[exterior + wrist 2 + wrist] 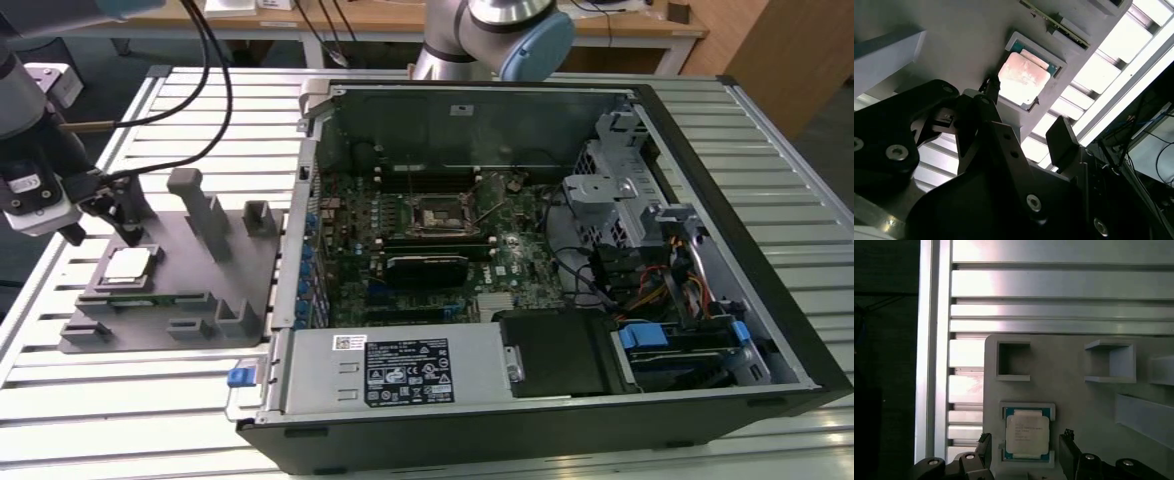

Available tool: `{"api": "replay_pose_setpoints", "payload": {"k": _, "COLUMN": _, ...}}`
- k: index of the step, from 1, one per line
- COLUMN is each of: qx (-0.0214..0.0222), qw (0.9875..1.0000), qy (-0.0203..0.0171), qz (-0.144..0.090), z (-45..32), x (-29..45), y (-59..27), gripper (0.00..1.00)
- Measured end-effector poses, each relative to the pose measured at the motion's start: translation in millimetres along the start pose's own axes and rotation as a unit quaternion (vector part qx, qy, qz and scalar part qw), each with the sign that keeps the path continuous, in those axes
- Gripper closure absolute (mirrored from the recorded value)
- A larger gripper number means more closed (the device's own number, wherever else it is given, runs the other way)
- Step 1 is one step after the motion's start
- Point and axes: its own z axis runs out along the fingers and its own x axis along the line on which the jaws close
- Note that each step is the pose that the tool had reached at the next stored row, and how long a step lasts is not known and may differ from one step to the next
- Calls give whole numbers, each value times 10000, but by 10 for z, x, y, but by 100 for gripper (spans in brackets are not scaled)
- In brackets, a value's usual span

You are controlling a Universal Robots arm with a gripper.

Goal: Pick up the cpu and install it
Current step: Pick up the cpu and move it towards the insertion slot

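The cpu (128,265) is a small square chip with a silvery top, lying flat in a recess of the grey fixture tray (200,270) at the exterior view's left. My gripper (100,233) hangs just above and behind it, open and holding nothing. In the first wrist view its black fingertips (985,444) stand to either side of the cpu (1026,435), apart from it. The second wrist view shows the cpu (1024,77) beyond the open gripper (1026,111). The black socket frame (437,215) sits on the motherboard inside the open computer case (694,250).
Upright grey posts (200,205) rise from the tray close to the gripper. The case wall (300,200) stands right of the tray. Cables (200,60) trail from the arm. A slatted metal table (107,400) lies under everything.
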Motion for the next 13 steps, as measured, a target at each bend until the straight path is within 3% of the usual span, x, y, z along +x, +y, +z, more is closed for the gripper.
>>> {"api": "replay_pose_setpoints", "payload": {"k": 12, "qx": 0, "qw": 10000, "qy": -1, "qz": -3, "z": 50, "x": -2, "y": -5, "gripper": 35}}
{"api": "replay_pose_setpoints", "payload": {"k": 13, "qx": 0, "qw": 10000, "qy": 0, "qz": -5, "z": 60, "x": -1, "y": -6, "gripper": 28}}
